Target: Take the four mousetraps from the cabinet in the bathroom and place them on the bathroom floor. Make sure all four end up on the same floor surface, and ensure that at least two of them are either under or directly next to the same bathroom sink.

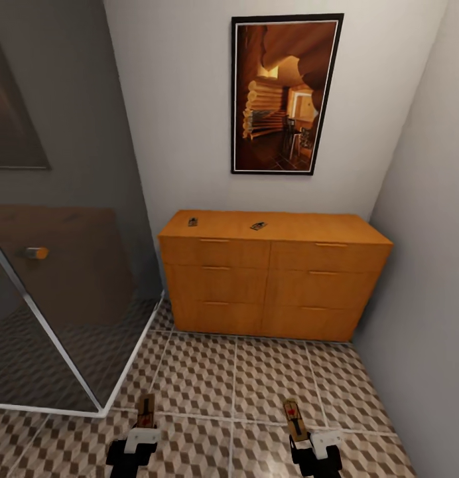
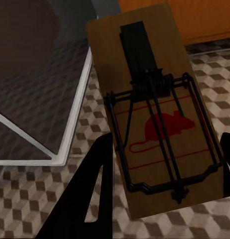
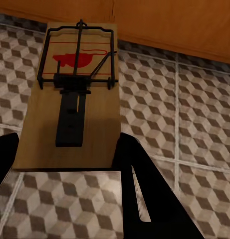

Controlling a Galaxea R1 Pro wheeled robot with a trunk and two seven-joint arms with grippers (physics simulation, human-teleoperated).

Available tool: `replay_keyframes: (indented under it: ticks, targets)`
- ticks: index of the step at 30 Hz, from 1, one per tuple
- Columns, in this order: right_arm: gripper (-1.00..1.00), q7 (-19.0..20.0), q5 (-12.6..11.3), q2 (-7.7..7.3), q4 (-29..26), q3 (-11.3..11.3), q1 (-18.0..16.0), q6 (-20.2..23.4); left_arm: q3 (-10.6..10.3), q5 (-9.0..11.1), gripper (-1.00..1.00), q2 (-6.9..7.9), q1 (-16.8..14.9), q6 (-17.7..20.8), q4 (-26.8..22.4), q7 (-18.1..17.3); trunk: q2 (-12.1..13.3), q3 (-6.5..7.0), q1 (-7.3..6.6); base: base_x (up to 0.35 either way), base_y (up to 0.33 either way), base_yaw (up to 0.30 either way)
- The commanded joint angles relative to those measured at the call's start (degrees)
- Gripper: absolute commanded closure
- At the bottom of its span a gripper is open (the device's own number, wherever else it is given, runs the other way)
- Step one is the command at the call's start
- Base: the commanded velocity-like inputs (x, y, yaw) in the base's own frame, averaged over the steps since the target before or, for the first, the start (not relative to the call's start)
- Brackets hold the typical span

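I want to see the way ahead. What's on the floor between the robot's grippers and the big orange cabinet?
In the head view, just bare cube-patterned bathroom floor lies between the left gripper, right gripper and the cabinet. Each gripper holds a mousetrap.

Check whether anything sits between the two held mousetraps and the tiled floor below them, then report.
Nothing visible does. The left gripper holds one mousetrap and the right gripper holds another mousetrap, both over bare bathroom floor. The glass shower partition stands off to the left, the cabinet ahead.
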Motion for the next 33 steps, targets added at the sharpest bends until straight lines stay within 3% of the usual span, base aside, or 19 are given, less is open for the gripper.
replay_keyframes:
  ticks: [1,33]
  targets:
    - [1.00,-0.33,0.46,0.01,0.03,0.00,-0.02,-0.11,-0.49,0.49,1.00,-0.06,-0.10,-0.31,0.24,0.11,-0.03,-0.05,0.00,-0.001,0.000,0.254]
    - [1.00,-0.38,0.46,0.01,0.03,0.07,-0.01,-0.11,-0.49,0.52,1.00,-0.06,-0.10,-0.31,0.24,0.11,-0.03,-0.05,0.00,-0.017,0.000,0.254]
